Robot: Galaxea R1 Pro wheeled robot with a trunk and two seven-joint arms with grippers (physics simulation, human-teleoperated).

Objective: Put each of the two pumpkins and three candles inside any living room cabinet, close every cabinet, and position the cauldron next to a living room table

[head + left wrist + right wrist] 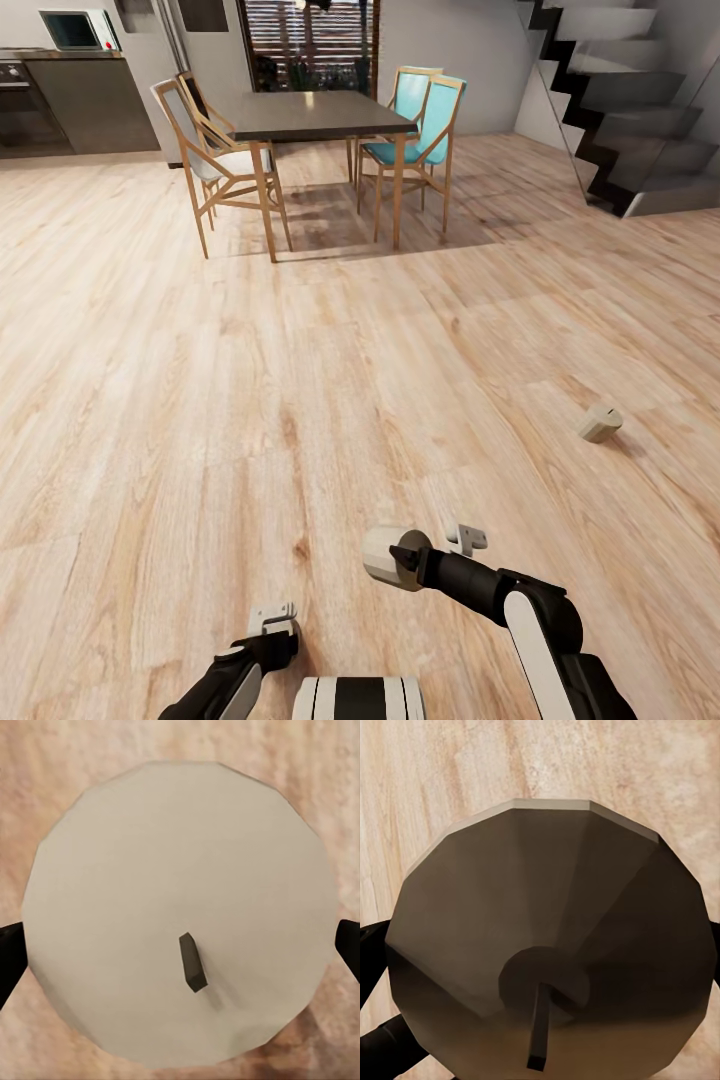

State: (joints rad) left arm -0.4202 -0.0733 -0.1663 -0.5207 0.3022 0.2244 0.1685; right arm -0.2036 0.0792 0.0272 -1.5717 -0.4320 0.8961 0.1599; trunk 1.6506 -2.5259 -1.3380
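In the left wrist view a pale beige candle (150,870) with a short dark wick sits between my left gripper's dark fingertips (9,956), which touch its rim on both sides. In the head view my left gripper (272,628) points down at the floor near my base and hides that candle. My right gripper (405,558) is shut on a second candle (380,555), whose shaded top and wick show in the right wrist view (555,907). A third candle (600,422) lies tipped on the plank floor to the right. The pumpkins, cabinet, cauldron and coffee table are out of view.
Ahead stands a dark dining table (310,115) with wooden chairs (205,160) and teal chairs (420,130). A staircase (640,110) rises at the back right. Kitchen units with a microwave (75,30) line the back left. Light wood floor (250,380) stretches between.
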